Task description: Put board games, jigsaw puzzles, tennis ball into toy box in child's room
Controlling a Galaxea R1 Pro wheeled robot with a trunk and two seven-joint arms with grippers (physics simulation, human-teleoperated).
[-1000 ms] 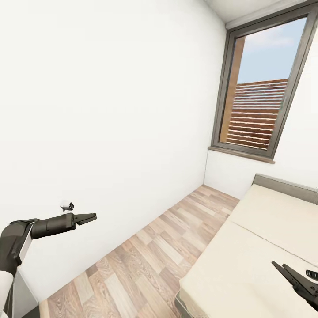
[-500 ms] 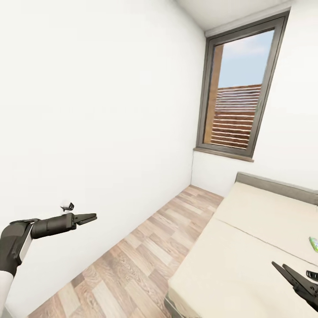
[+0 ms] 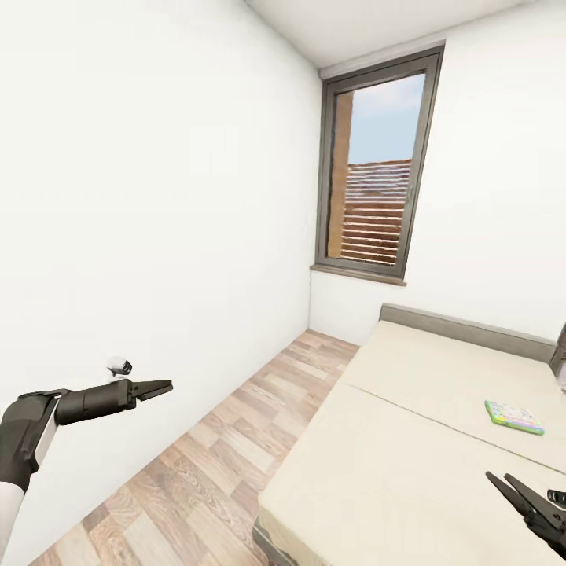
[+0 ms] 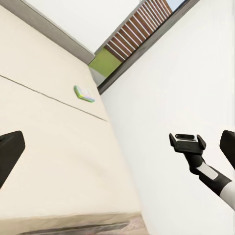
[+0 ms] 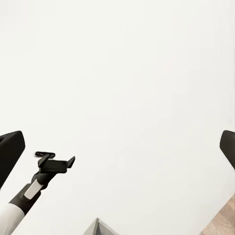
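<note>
**Board game on the far right of the bed, nearest the right claw**

A flat, green-edged board game (image 3: 514,417) lies on the cream bed (image 3: 393,464), out toward the far right, short of the grey headboard. It rests flat, its long side running roughly across the bed, slanting slightly. In the left wrist view the same box (image 4: 84,94) shows small and well away on the mattress.

The right claw (image 3: 519,503) hangs low over the near right part of the bed, its two dark fingers spread in a wide V, holding nothing. The game lies beyond it, farther along the bed and about in line with it, still well apart. I judge this the arm to send.

The left claw (image 3: 154,387) is held out over the wooden floor (image 3: 212,456) by the white wall, far to the left of the game; whether it is parted I cannot tell from here.
</note>
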